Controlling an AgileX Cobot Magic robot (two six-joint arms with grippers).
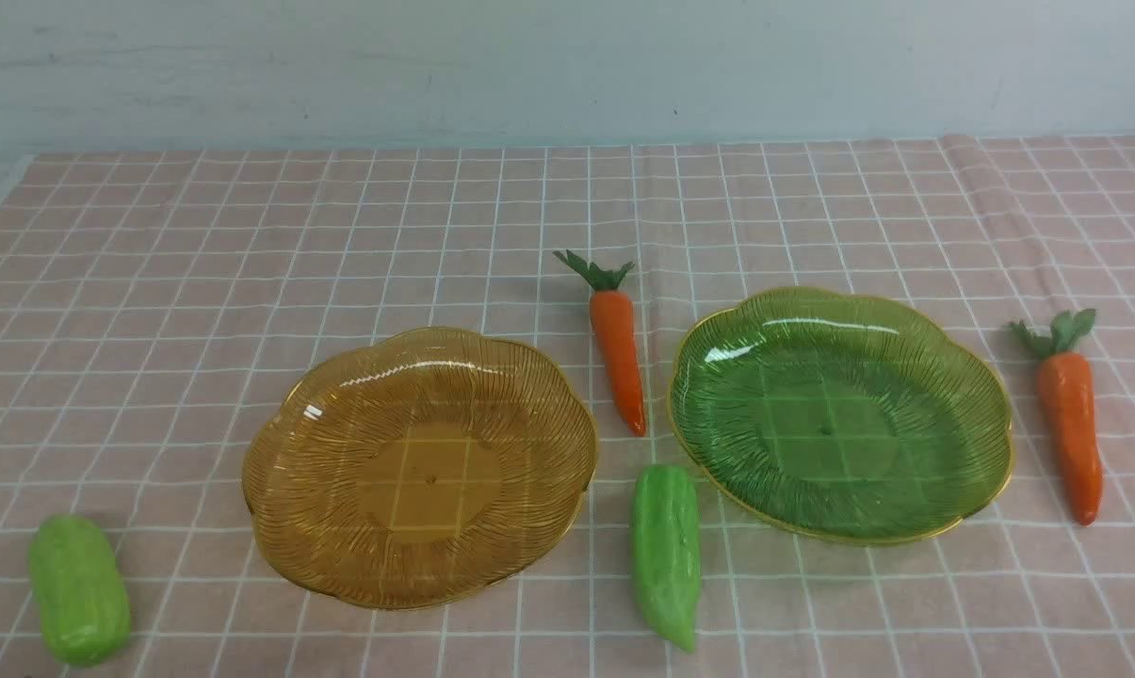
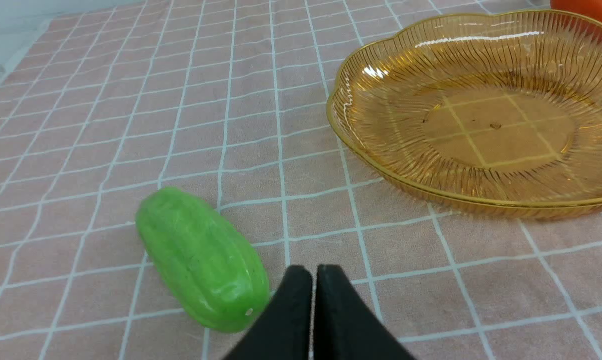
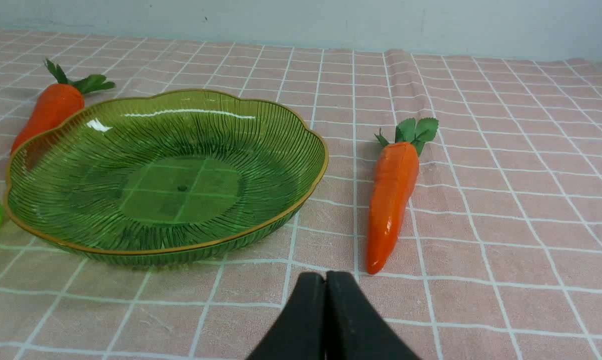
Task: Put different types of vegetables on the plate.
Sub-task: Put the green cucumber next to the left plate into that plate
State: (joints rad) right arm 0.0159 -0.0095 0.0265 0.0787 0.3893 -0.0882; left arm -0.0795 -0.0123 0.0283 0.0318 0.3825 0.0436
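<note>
Nothing is placed yet: carrots (image 1: 619,348) and gourds (image 1: 666,551) all lie on the table (image 1: 153,282) beside two empty plates (image 1: 426,480), and the left gripper (image 2: 313,274) and right gripper (image 3: 325,281) are both closed, holding nothing.

Pink cloth (image 1: 153,282), white grid. Left plate (image 1: 284,490) amber, right plate (image 1: 986,414) green, both ribbed. Middle carrot (image 1: 618,344), right carrot (image 1: 1071,424): orange, green tops. Left gourd (image 1: 78,589), middle gourd (image 1: 666,551): light green.

Left gripper (image 2: 314,280): fingertips pressed together, holding nothing.
Gourd (image 2: 201,260): lying on checked cloth (image 2: 106,125), just beside the fingertips.
Amber plate (image 2: 360,145): apart from it, mid-cloth.
</note>
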